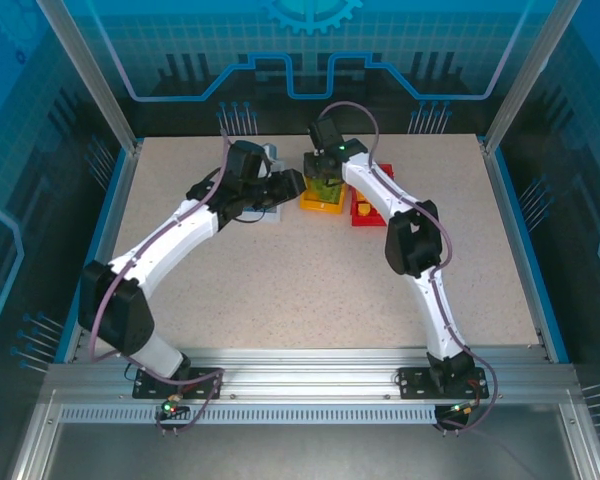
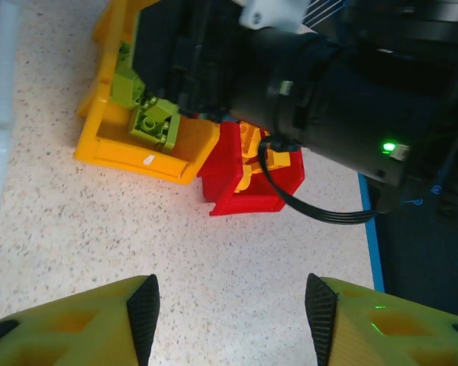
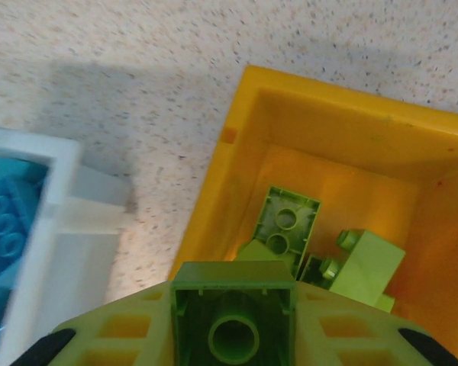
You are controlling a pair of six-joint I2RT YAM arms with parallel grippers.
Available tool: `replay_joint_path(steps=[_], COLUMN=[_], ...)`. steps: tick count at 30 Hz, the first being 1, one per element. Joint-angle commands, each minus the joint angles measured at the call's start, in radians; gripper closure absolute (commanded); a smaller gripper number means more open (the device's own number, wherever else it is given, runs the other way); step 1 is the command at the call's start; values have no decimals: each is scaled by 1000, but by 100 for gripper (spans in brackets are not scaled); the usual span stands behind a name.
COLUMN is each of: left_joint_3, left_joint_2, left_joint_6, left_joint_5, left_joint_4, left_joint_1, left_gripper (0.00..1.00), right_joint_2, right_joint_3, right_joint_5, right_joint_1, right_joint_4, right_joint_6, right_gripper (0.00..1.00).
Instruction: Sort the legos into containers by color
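You see a matt, speckled, stone-look table (image 1: 310,290). The yellow bin (image 3: 328,114) is smooth, glossy plastic; the green brick (image 3: 233,301) at its near edge is satin moulded plastic.

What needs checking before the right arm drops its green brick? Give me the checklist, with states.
1. Right jaws grip the green brick: ok.
2. Brick above the yellow bin: ok.
3. Yellow bin holds green pieces alone: ok.
4. Left jaws open, empty, off the bins: ok.
5. Red bin holds orange pieces: ok.
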Motion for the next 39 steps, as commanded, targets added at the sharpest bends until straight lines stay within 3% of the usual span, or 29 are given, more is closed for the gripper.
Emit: replay_joint_path(steps=[1,8,16,22,26,33,37,38,39], left_joint_3=[54,33,20,30,32,-56,-137,-165,-190], left_joint_2=[34,42,18,-15,-48,-176,-255,-281,-305], left_joint_6=[35,34,35,42,34,29,43,52,60], left_joint_5=[43,47,41,4,-8,21,58,65,75], left_joint_4=[55,67,55,18,-62,-181,-227,-235,-242], left_joint_1=[6,6,6,6,42,187,291,312,335], left_gripper=[43,44,44,44,44,42,36,21,2], right_joint_2=[56,125,143,42,-156,-650,-913,-977,-1033], right_joint_3=[103,199,254,214,13,-598,-915,-984,-1045], right_joint_5=[-33,-58,-58,-30,9,123,168,168,172], right_joint_1=[-24,-58,-61,-49,-27,-9,-43,-58,-68], right_joint_4=[-48,-73,-106,-97,6,231,258,254,245], right_joint_6=[-26,-22,-19,-35,-46,-23,12,17,17], right_gripper=[67,65,49,54,55,49,24,1,0])
